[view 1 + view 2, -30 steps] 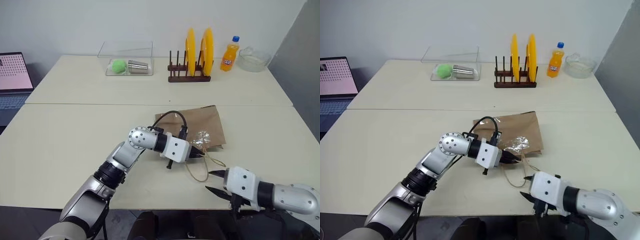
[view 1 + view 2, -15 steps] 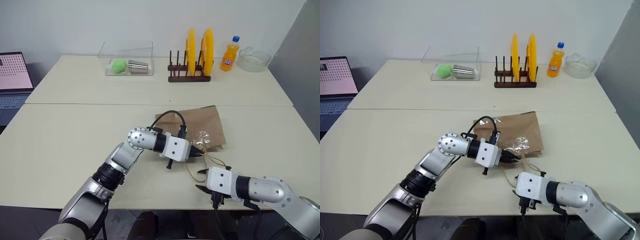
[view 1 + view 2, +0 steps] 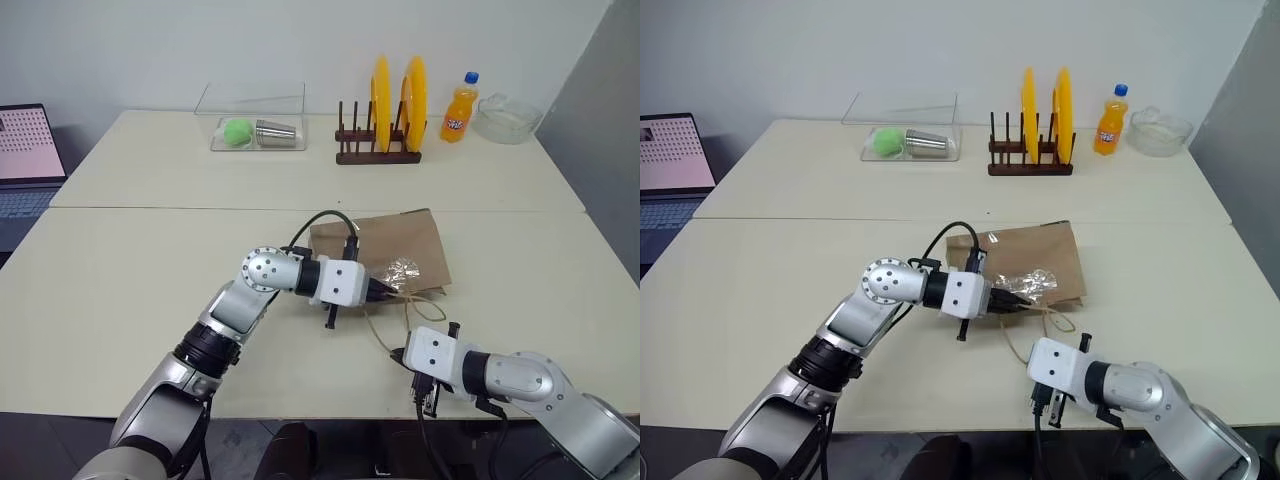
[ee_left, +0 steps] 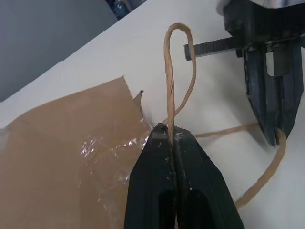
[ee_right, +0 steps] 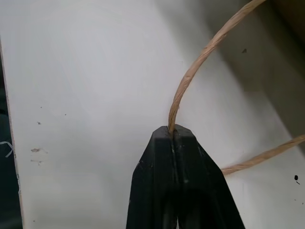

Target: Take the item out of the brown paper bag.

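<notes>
A pale bench (image 3: 150,290) fills the room's front. The left gripper (image 4: 170,136) is clamped on one handle loop (image 4: 177,71); the right gripper (image 5: 174,133) pinches the other, near the front edge. Pull them apart gently to open the brown paper bag (image 3: 385,245); the item stays hidden inside, I'd guess.

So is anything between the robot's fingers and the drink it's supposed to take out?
Yes: the brown paper bag itself. It lies flat on the table, no bottle visible inside it. Each gripper, left gripper and right gripper, is shut on a thin handle loop, not reaching into the bag.
</notes>
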Motion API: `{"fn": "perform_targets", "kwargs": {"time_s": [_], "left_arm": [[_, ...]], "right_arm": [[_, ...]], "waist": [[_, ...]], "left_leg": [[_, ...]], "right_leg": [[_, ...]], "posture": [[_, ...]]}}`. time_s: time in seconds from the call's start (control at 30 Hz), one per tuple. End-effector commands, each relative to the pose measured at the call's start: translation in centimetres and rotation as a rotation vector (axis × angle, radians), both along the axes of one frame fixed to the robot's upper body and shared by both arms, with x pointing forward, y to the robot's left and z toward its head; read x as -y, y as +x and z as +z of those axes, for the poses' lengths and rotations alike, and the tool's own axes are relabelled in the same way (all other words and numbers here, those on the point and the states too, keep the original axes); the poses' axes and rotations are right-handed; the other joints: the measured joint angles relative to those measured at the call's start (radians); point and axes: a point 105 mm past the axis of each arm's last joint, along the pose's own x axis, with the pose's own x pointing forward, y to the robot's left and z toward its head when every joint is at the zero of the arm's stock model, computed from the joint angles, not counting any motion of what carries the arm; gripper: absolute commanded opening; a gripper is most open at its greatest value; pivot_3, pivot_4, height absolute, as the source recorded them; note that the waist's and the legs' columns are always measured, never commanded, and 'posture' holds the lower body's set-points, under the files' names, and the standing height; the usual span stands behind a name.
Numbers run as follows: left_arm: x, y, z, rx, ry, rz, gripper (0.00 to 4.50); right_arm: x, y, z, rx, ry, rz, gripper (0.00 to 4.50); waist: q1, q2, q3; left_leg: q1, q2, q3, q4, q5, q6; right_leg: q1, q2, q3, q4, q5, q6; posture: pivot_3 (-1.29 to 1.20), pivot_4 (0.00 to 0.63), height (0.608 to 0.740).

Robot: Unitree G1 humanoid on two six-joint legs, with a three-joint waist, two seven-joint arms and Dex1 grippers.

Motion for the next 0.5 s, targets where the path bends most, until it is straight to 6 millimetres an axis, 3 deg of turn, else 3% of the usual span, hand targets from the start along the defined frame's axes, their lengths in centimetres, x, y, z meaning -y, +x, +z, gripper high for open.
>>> {"fn": "perform_targets", "kwargs": {"time_s": [0.03,0.27,0.5], "left_arm": [[-0.8,1.1,3.0,-0.002,-0.087,0.083,0.00],[-0.6,3.3,6.9,-0.073,-0.198,0.188,0.00],[-0.3,4.4,9.4,-0.049,-0.240,0.191,0.00]], "right_arm": [[-0.6,-0.2,0.3,0.010,0.013,0.023,0.02],[-1.1,-0.9,-0.6,-0.006,-0.019,0.065,0.02],[-1.4,-1.6,-1.7,-0.024,-0.043,0.088,0.02]], "waist": [[0.000,0.000,0.000],[-0.001,0.000,0.000],[0.000,0.000,0.000]], "left_leg": [[0.000,0.000,0.000,0.000,0.000,0.000],[-0.001,0.000,0.000,0.001,0.000,0.000],[0.000,0.000,-0.001,0.001,0.000,0.000]], "right_leg": [[0.000,0.000,0.000,0.000,0.000,0.000],[0.000,0.000,0.000,0.000,0.000,0.000],[0.000,0.000,0.000,0.000,0.000,0.000]], "posture": [[0.00,0.150,0.740],[0.00,0.150,0.740],[0.00,0.150,0.740]]}}
